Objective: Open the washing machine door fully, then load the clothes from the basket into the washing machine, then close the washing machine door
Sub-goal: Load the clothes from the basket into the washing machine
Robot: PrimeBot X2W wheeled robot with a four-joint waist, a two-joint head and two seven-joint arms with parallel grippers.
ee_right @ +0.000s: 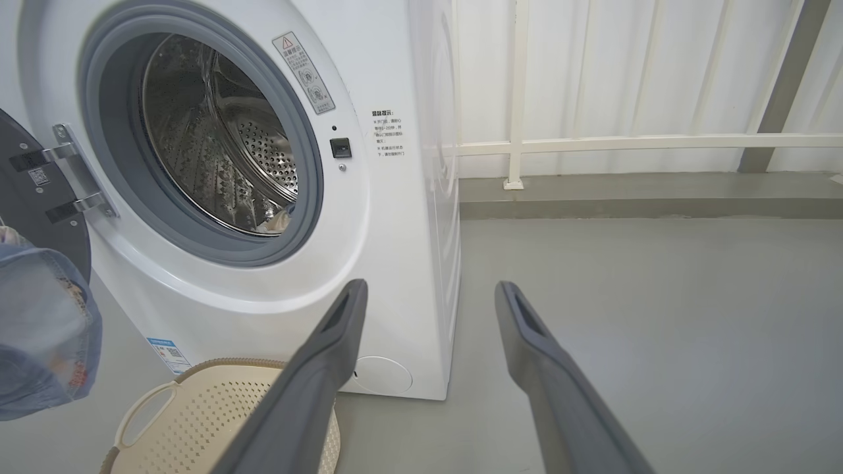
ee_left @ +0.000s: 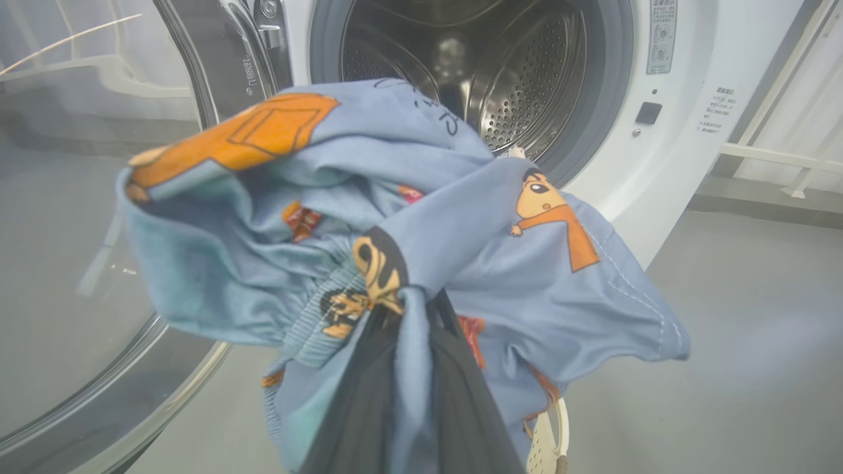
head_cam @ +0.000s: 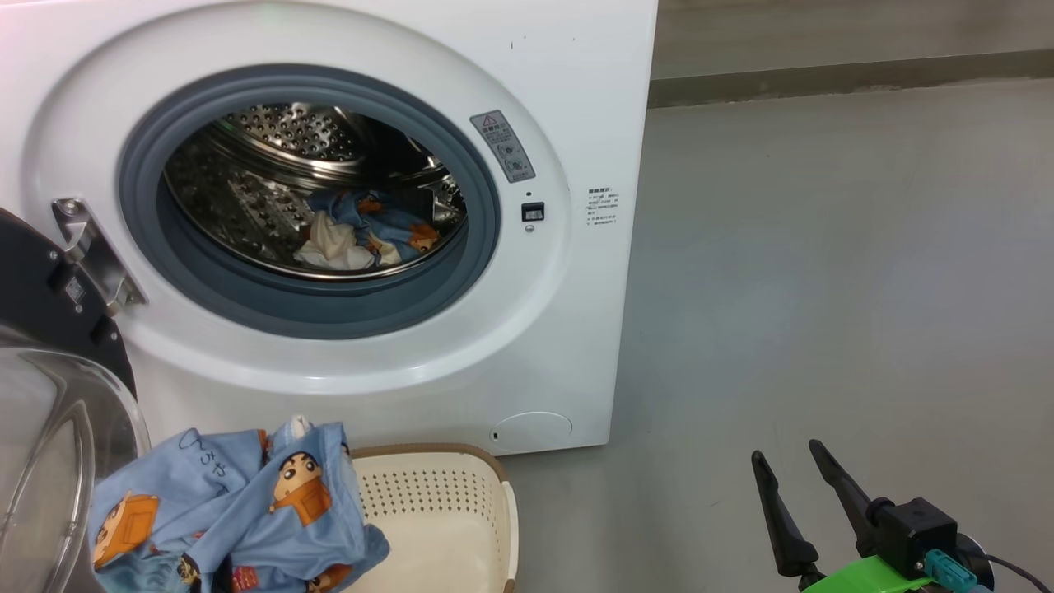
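Now the washing machine (head_cam: pixel 576 82) has its round door (head_cam: pixel 41 395) swung wide open, and blue clothes (head_cam: pixel 387 222) with a white cloth (head_cam: pixel 333 243) lie in its drum (head_cam: pixel 247 189). The cream basket (head_cam: pixel 445 511) sits on the floor (head_cam: pixel 823 288) just in front. The left gripper (ee_left: pixel 411 309) pinches a blue cartoon garment (head_cam: pixel 239 502) above the basket, and the right gripper (head_cam: pixel 786 451) has its jaws spread over the floor.

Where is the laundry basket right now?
In the head view the basket sits on the floor at the bottom, left of centre, just in front of the washing machine; a blue garment hides its left side.
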